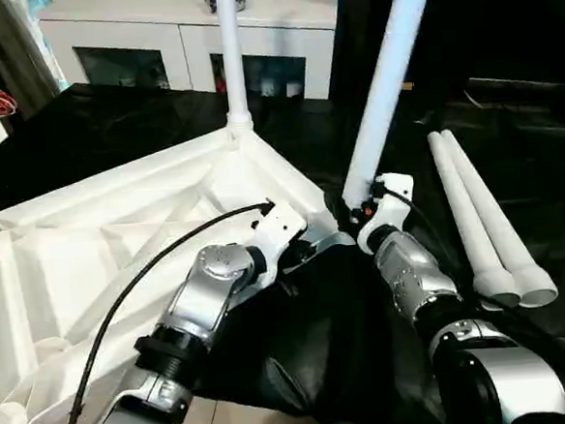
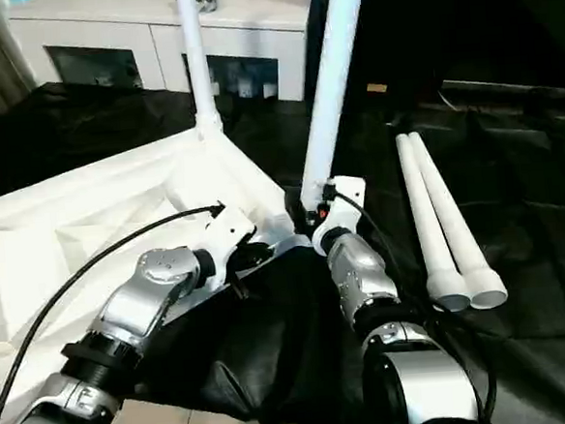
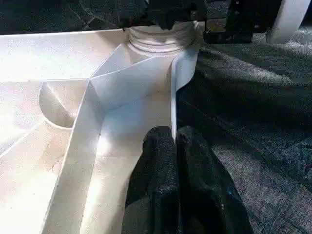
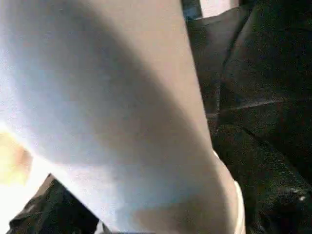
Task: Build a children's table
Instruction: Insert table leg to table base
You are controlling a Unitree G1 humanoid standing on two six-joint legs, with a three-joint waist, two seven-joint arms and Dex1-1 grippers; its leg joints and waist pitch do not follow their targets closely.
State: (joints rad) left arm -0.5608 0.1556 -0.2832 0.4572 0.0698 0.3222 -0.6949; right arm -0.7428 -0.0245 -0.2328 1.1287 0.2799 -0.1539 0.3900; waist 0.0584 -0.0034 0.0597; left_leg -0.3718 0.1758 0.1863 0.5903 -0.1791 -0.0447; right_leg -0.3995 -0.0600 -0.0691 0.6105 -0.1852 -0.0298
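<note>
On the black-covered counter (image 1: 550, 154), the upturned tabletop (image 1: 92, 254) has its rim pinched in the left end effector (image 3: 174, 139). One leg (image 1: 231, 51) stands socketed; the right end effector (image 1: 360, 209) grips a tilted leg (image 1: 385, 79). Two spare legs (image 1: 477, 220) lie rightward.

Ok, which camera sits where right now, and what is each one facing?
Left eye: head, looking down at the upturned tabletop; both silver forearms show.
Right eye: head, slightly aside; same scene, two spare legs on black cloth.
Left wrist: along the left tool, pinching the tabletop's side wall.
Right wrist: pressed close to the tilted leg.
Shared: both eyes show that leg at the near corner socket, beside the right tool.
</note>
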